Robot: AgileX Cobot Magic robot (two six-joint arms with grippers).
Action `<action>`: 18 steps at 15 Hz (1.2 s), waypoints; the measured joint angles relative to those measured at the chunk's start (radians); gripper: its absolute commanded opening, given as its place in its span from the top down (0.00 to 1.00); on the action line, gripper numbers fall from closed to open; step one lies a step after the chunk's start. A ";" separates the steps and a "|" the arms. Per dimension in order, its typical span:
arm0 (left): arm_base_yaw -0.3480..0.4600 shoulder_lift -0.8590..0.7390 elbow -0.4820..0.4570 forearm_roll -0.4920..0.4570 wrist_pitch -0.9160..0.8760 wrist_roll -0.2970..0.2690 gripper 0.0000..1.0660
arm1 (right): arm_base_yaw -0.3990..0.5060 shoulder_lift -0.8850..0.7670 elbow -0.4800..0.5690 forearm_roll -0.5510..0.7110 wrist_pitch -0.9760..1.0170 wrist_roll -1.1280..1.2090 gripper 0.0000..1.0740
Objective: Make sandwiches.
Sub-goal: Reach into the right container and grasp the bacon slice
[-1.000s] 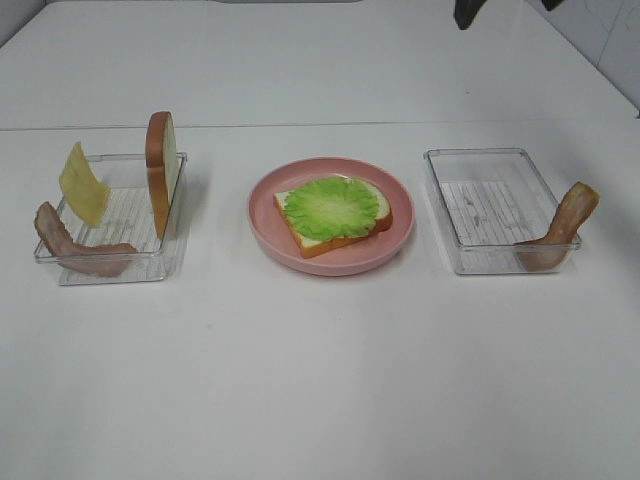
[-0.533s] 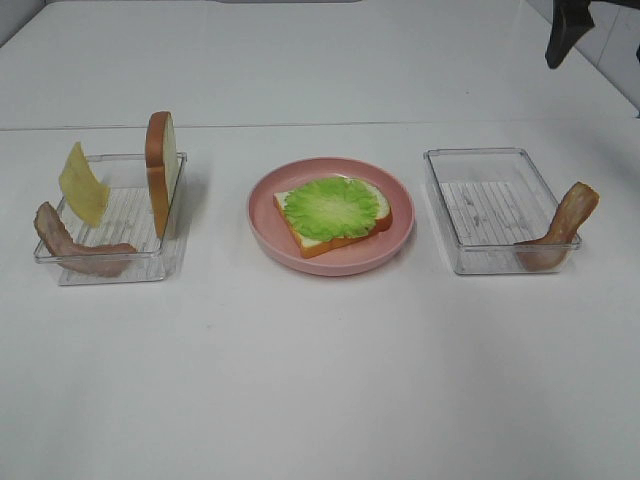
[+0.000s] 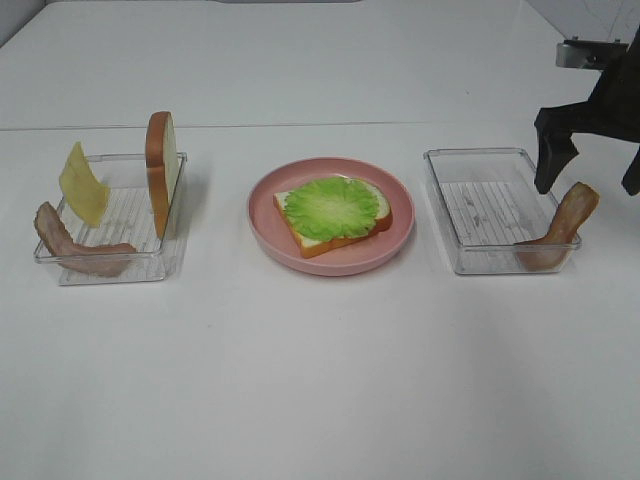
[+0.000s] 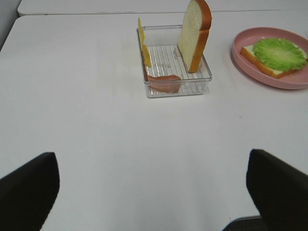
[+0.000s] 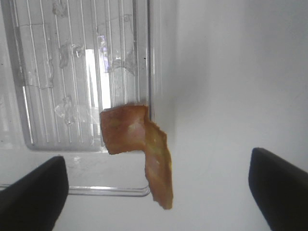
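Right fingers (image 3: pixel 547 160) have dropped from the far edge of the high view and now hang over the right tray's (image 3: pixel 478 153) outer side. They are spread wide, with the bacon (image 3: pixel 562 228) below and between them, and they hold nothing yet. That strip has one end on the tray's ribbed floor and leans out over the rim, so its raised end is free to pinch. The wide spread looks meant to clear it on the way down.

Left fingers (image 4: pixel 29 192) are equally wide and empty, parked over bare counter (image 4: pixel 120 144) short of the left tray (image 4: pixel 159 92). There the second slice (image 4: pixel 195 33) stands upright, with cheese (image 4: pixel 146 48) and another strip (image 4: pixel 163 83) beside it.

On the plate (image 3: pixel 262 215), lettuce (image 3: pixel 330 205) lies flat on the base slice (image 3: pixel 340 243), so bacon seems the next layer due.
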 measured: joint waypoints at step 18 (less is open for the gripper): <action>0.000 0.000 0.000 0.000 0.000 0.000 0.05 | 0.000 0.026 0.057 0.030 -0.113 0.001 0.18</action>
